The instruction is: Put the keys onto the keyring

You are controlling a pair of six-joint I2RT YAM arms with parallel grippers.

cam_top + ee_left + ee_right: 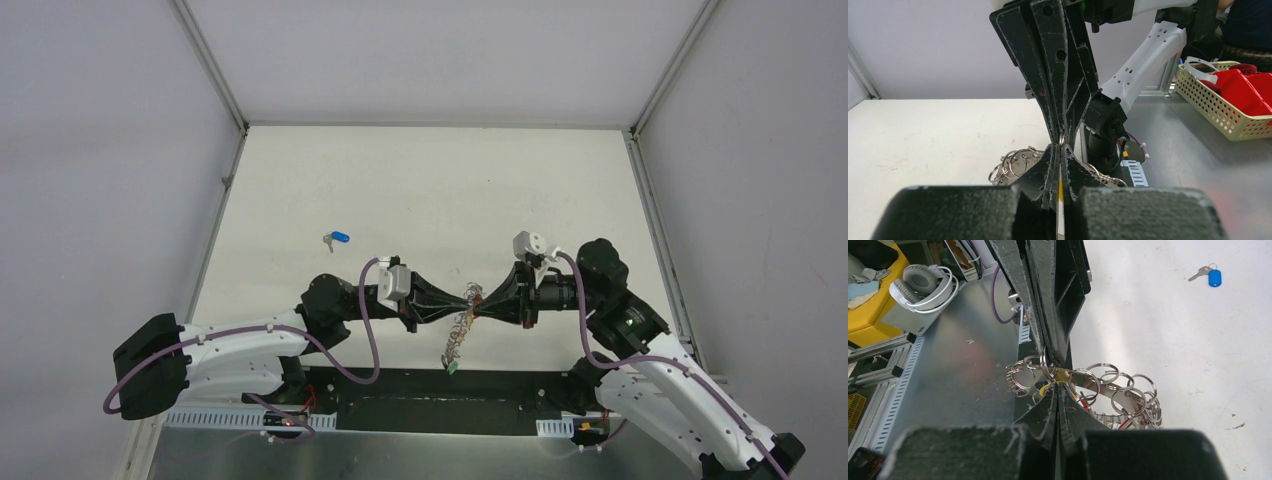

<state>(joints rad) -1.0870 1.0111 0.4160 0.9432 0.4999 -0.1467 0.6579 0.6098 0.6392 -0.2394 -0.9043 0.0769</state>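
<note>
My two grippers meet tip to tip above the table's near edge. The left gripper [462,304] [1061,148] is shut, and a yellow key tag [1060,189] shows edge-on between its fingers. The right gripper [482,305] [1055,386] is shut on a small split ring [1044,362] of the keyring [1120,392], right at the left fingertips. The yellow tag's [1060,374] rounded end shows just beyond my right fingertips. The keyring [458,340], a silvery band strung with several rings, droops below the tips, with a green tag [452,368] at its low end. A blue-tagged key [337,238] [1214,277] lies alone on the table.
White walls and metal posts enclose the table [420,190] at the back and sides. A grey metal shelf [963,365] runs along the near edge. Off the table stand a perforated basket [1218,107] with red items, and headphones [923,285].
</note>
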